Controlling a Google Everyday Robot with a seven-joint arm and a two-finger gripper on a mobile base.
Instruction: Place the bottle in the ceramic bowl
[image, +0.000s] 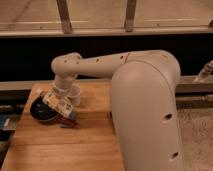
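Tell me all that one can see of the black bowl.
The bowl is round, shallow and black, glossy like ceramic. It sits upright near the left edge of the wooden table. The gripper hangs over its right side and hides that part, so its contents cannot be told. A translucent cup stands just beyond it.

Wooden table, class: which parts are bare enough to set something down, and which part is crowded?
The wooden table is bare along its front, below the ceramic bowl. Its back-left corner is crowded: bowl, plastic cup, and the pincer at the bowl's right rim.
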